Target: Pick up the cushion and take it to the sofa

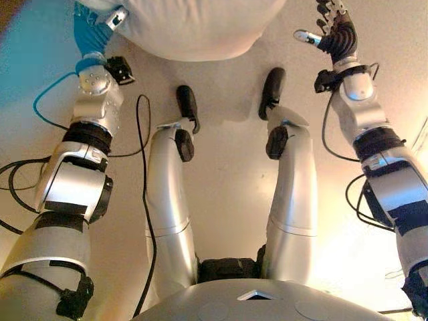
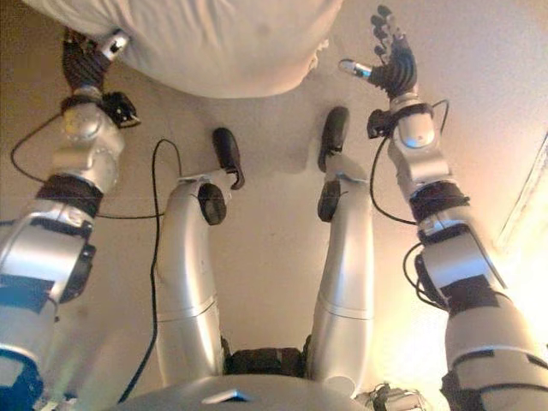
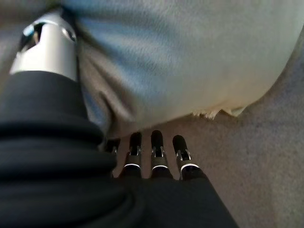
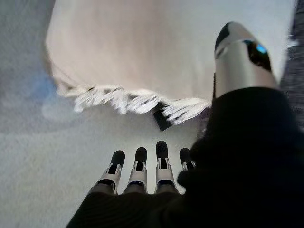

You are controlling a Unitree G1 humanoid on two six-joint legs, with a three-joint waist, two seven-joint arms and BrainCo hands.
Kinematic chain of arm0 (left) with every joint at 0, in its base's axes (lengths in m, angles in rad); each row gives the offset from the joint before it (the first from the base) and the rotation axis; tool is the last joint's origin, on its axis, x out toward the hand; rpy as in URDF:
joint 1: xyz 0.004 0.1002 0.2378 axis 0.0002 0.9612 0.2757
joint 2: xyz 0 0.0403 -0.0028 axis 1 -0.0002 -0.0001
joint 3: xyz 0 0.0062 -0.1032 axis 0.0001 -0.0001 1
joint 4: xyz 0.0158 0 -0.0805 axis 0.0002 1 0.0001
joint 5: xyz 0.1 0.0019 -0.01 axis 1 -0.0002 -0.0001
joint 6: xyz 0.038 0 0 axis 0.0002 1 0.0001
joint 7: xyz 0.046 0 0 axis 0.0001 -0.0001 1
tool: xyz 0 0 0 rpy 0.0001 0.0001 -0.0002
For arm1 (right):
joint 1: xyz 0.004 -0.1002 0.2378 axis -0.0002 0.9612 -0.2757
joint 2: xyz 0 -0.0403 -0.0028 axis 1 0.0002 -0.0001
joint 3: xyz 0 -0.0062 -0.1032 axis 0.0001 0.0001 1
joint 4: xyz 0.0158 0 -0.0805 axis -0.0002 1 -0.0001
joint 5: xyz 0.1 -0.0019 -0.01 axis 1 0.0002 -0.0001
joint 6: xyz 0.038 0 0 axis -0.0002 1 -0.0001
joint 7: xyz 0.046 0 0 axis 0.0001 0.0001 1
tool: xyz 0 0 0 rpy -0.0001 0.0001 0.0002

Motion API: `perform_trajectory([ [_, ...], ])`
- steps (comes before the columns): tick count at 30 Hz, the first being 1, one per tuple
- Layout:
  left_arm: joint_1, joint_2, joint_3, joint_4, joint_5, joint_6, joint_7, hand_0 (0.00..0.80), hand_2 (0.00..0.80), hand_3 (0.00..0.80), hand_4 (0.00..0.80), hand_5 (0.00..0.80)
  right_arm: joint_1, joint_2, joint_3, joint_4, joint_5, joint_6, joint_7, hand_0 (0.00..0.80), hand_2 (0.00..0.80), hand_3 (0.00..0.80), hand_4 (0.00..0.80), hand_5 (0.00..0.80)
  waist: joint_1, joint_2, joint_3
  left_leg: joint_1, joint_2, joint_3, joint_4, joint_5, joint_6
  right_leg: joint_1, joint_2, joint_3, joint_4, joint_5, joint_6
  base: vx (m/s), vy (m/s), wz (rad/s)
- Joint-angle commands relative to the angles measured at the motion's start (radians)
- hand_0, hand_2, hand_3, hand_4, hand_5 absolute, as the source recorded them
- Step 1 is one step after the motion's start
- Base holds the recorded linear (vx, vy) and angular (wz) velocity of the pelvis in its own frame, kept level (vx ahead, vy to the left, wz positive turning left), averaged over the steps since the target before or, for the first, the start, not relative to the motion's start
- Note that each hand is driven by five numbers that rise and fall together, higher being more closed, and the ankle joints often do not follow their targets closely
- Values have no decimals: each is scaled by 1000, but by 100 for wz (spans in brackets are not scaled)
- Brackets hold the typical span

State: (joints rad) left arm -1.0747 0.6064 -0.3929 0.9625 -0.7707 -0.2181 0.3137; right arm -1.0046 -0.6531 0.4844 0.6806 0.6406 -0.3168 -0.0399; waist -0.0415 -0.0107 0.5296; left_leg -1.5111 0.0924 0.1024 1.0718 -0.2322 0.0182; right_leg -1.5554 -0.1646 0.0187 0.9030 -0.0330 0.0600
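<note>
A large pale grey cushion (image 1: 194,27) with a fringed edge (image 4: 123,99) lies on the floor ahead of me. My left hand (image 1: 90,37) is at its left edge. In the left wrist view the thumb (image 3: 47,47) presses into the cushion's side (image 3: 190,57) and the straight fingers (image 3: 156,152) reach the floor at its lower edge. My right hand (image 2: 390,56) is open with fingers spread, held to the right of the cushion and clear of it. In the right wrist view its fingers (image 4: 137,166) point at the fringe from a short way off.
The cushion rests on beige carpet (image 1: 227,174). A bright pale strip (image 1: 421,140) runs along the far right edge.
</note>
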Motion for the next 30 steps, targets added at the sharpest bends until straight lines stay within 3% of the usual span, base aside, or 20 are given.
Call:
perform_trajectory([
  [1, -42, -9, 6, -17, -28, -6, 0, 0, 0, 0, 0, 0, -26, -33, 39, -83, 31, 2, 11, 0, 0, 0, 0, 0, -22, 46, -10, -23, -24, -60, -135, 116, -106, 60, -9, -10, 6, -14, 42, -14, 20, -5],
  [7, -115, -11, -2, 5, -105, -32, -20, 0, 0, 0, 0, 0, -106, -17, 67, -38, 39, -10, 36, 0, 0, 0, 0, 0, -22, 53, -10, -11, -26, -55, -199, 132, -112, 73, -3, -9, -45, -9, 50, -9, 14, -2],
  [12, -207, -16, -5, 60, -188, 26, 63, 0, 0, 0, 0, 0, -183, 7, 82, -10, 45, -7, 39, 0, 0, 0, 0, 0, -22, 53, -10, -14, -30, -51, -234, 143, -111, 74, -5, -15, -78, -4, 55, -28, 8, 0],
  [13, -230, -11, 0, 74, -204, 23, 61, 0, 0, 0, 0, 0, -202, 9, 83, -6, 48, -8, 32, 0, 0, 0, 0, 0, -22, 52, -10, -34, -30, -43, -257, 185, -101, 57, -7, -21, -104, 34, 49, -99, -11, 6],
  [18, -311, -23, -19, 97, -213, 9, 73, 0, 0, 0, 0, 0, -266, 21, 103, 12, 98, 5, 47, 0, 0, 0, 0, 0, -26, 52, -10, -50, -43, -44, -281, 192, -100, 44, -6, -21, -135, 45, 54, -14, -8, 7],
  [23, -347, -38, -48, 80, -226, 1, 25, 0, 0, 0, 0, 0, -336, 54, 153, 4, 96, 52, 229, 0, 0, 0, 0, 0, -21, 68, -10, -39, -59, -39, -340, 212, -102, 51, -2, -20, -185, 54, 61, -1, -1, 1],
  [28, -345, -49, -76, 60, -219, -3, -63, 0, 0, 0, 0, 0, -380, 86, 200, -9, 66, 88, 224, 0, 0, 0, 0, 0, -11, 85, -10, -22, -68, -30, -383, 228, -107, 64, 3, -21, -218, 57, 61, 4, 7, 8],
  [29, -340, -52, -81, 56, -215, -16, -86, 690, 690, 690, 690, 690, -390, 94, 207, -4, 67, 100, 216, 0, 0, 0, 0, 0, -9, 92, -10, -16, -67, -26, -396, 234, -108, 68, 6, -21, -229, 57, 60, 3, 58, 13],
  [30, -338, -55, -84, 52, -218, -18, -96, 800, 800, 800, 800, 800, -397, 97, 213, 0, 66, 103, 209, 182, 182, 182, 182, 182, -7, 95, -10, -14, -68, -24, -405, 237, -109, 70, 8, -21, -236, 58, 60, 4, 66, 12],
])
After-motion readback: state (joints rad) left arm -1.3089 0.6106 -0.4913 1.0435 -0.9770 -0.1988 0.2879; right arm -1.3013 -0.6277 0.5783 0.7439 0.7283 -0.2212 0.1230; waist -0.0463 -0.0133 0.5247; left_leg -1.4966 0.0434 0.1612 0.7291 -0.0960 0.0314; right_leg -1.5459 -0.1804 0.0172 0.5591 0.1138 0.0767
